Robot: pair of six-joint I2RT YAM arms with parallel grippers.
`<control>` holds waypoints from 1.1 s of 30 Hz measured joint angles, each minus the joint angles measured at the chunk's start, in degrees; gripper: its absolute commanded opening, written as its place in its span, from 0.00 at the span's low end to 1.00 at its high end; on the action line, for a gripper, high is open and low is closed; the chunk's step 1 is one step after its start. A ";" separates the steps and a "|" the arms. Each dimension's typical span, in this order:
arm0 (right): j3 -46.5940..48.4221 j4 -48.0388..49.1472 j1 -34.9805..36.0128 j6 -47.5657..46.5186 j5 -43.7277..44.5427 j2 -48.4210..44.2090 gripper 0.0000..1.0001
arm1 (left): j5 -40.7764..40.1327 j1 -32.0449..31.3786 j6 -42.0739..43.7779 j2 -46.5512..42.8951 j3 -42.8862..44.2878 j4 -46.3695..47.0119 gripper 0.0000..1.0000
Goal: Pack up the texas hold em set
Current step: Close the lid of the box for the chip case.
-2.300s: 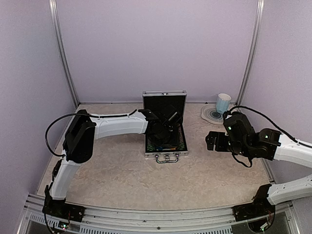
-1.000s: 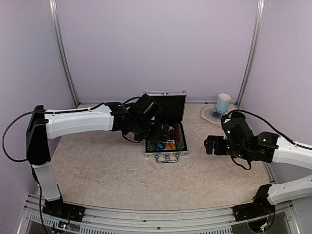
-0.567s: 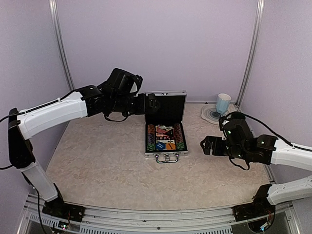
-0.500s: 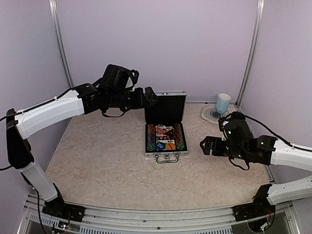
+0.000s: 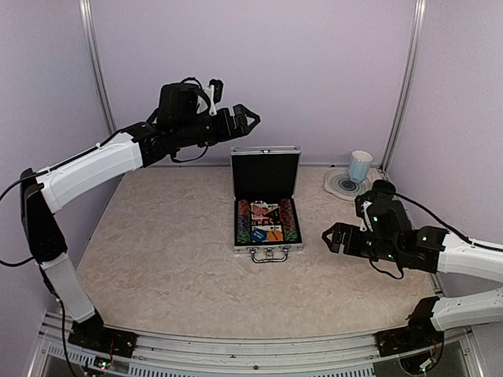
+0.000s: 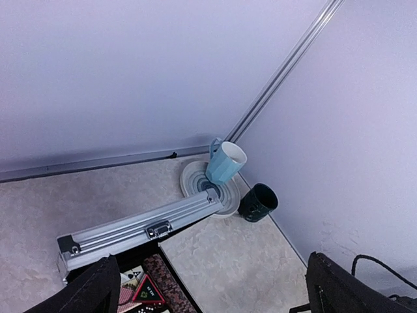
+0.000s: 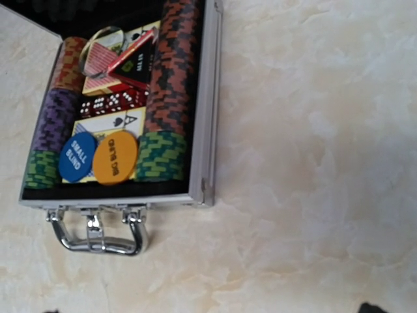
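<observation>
The table point(image 5: 173, 267) holds the case point(image 5: 266, 174) mid-floor, lid upright, chips point(image 7: 174, 78) packed inside, while the left gripper point(image 5: 251, 116) hangs high up left of the lid and the right gripper point(image 5: 330, 237) low beside it, both spread wide, empty.

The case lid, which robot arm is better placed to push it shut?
Probably the left. The left gripper, open, hangs near the top of the upright lid, so it could tip it down. The right gripper sits low beside the case.
</observation>
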 measured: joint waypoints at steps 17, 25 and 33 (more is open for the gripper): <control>-0.61 14.23 -1.49 -2.05 -4.39 6.80 0.73 | 9.55 9.64 1.40 12.11 8.31 7.34 0.65; -1.38 27.47 -8.17 -2.97 -15.08 16.02 0.55 | 16.59 12.24 0.68 19.37 12.02 7.72 0.54; 1.05 35.06 -10.75 -3.32 -26.21 26.38 0.45 | 19.32 13.05 0.79 21.94 12.02 7.30 0.52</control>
